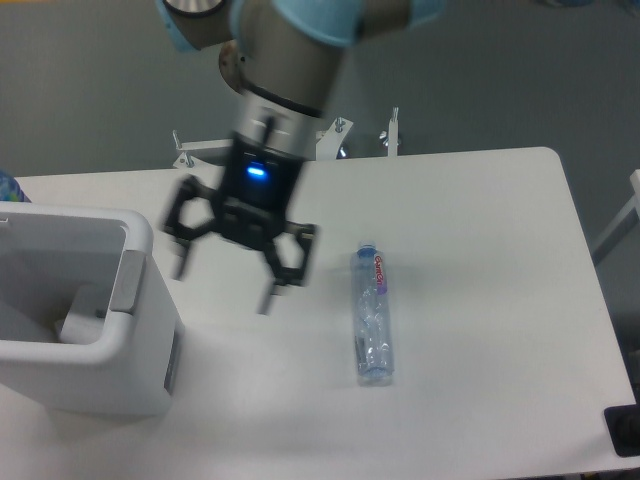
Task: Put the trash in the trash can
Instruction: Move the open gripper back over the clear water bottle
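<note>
The bottle's (373,317) red-white label is too small to read.
</note>
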### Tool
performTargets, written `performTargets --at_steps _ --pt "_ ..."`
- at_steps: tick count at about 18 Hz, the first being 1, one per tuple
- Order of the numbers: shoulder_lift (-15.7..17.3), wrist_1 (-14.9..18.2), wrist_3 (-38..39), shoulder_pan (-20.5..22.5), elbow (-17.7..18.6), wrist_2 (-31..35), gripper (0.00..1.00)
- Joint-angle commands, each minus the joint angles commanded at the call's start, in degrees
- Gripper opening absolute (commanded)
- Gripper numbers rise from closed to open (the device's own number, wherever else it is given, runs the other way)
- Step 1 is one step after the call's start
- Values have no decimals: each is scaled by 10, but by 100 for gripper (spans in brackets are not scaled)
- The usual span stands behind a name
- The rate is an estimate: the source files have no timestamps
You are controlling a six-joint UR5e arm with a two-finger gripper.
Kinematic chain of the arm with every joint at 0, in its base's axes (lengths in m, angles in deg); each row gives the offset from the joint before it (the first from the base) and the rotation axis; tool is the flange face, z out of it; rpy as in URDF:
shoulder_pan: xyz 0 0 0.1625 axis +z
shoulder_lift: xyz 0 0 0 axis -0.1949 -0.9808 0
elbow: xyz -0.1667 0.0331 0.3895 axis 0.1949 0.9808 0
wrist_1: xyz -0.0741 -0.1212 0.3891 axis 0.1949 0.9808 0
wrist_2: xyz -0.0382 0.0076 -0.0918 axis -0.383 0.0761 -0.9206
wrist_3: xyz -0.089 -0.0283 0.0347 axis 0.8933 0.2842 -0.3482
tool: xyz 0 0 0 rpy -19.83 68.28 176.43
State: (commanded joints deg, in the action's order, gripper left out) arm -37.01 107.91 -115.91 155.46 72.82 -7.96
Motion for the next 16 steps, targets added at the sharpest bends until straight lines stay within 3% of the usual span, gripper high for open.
performTargets --at_steps 3,7,16 --pt "-27 0 -24 23 -2 10 100" --pt "-58 3 -30 25 -11 86 100" --pt "-90 21 -30 23 -12 151 100"
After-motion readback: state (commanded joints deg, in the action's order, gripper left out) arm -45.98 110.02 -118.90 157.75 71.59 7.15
